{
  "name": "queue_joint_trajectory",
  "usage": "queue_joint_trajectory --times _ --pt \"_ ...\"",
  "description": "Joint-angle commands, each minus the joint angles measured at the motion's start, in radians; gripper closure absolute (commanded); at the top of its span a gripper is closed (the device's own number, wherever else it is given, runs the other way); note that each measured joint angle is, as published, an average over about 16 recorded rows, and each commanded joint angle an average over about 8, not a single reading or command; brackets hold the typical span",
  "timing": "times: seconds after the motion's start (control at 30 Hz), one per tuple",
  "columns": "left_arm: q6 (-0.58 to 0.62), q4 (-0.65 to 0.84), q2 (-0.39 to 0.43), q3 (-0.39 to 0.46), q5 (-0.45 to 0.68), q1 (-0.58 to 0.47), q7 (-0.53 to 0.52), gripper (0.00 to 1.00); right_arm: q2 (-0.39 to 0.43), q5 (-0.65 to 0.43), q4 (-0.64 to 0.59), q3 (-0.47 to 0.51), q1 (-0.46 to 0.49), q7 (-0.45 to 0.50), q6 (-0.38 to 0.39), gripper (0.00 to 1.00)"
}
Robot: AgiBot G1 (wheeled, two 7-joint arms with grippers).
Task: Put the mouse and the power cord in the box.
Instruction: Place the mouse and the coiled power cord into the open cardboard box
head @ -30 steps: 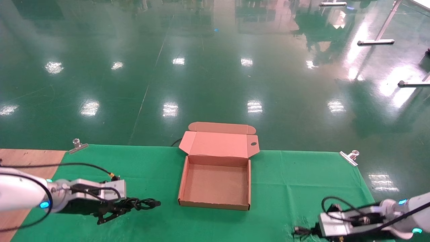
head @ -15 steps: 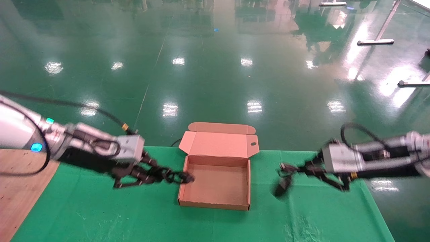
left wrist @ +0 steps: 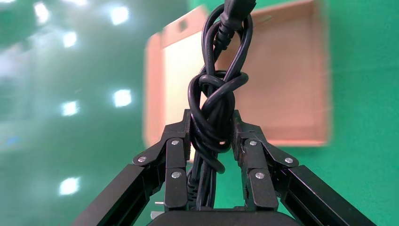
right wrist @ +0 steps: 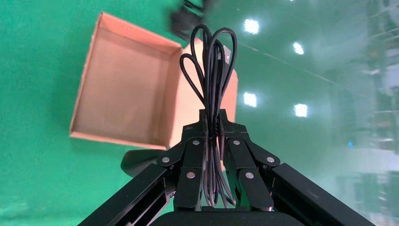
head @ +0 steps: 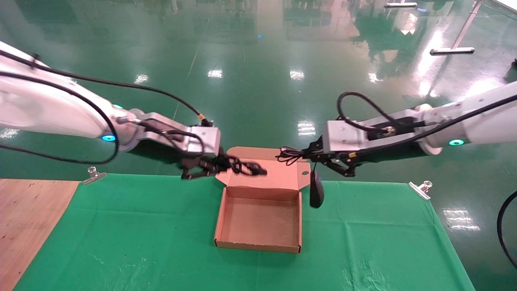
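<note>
over box [head: 258, 226], l hand [head: 210, 167] w/ power cord [head: 242, 167], r hand [head: 319, 158] w/ mouse [head: 316, 194]

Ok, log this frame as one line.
left gripper: shut on power cord, over lid | right gripper: shut on mouse cord, mouse dangling beside box | box: empty

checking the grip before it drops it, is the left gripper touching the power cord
Touching. The left wrist view shows the left gripper shut on the knotted power cord, both fingers pressed against the bundle.
</note>
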Motion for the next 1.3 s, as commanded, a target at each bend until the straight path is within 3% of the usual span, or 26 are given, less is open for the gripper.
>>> queue_joint_trajectory --times 0.03,0.23,0.43,0.47,0.7,0.73,1.1,1.3 --pt "-0.075 0.004 0.017 0.0 0.003 0.015 0.011 1.0 -0.023 -0.006 -0.032 -0.004 0.007 -0.011 0.014 1.0" --pt "-0.261 -0.058 0.035 -0.031 -0.07 0.181 0.039 1.0 -0.037 0.01 -0.125 0.002 0.022 -0.074 0.015 1.0" --pt "-0.325 -0.134 0.041 -0.03 -0.156 0.328 0.013 1.0 -0.045 0.021 -0.203 0.006 0.022 -0.135 0.015 1.0" --pt "-0.337 -0.146 0.041 -0.024 -0.168 0.348 0.008 0.96 -0.048 0.021 -0.216 0.005 0.021 -0.145 0.018 1.0" --pt "-0.453 -0.212 0.041 0.038 -0.228 0.429 -0.027 0.1 -0.068 0.014 -0.308 0.001 0.029 -0.203 0.04 1.0" --pt "-0.465 -0.218 0.041 0.049 -0.234 0.433 -0.032 0.01 -0.07 0.014 -0.32 0.001 0.032 -0.211 0.041 1.0" --pt "-0.532 -0.248 0.039 0.164 -0.3 0.434 -0.083 0.0 -0.091 0.015 -0.423 0.0 0.06 -0.276 0.039 1.0" --pt "-0.461 -0.263 0.025 0.191 -0.375 0.415 -0.099 0.0 -0.114 0.009 -0.447 -0.005 0.086 -0.284 0.034 1.0"
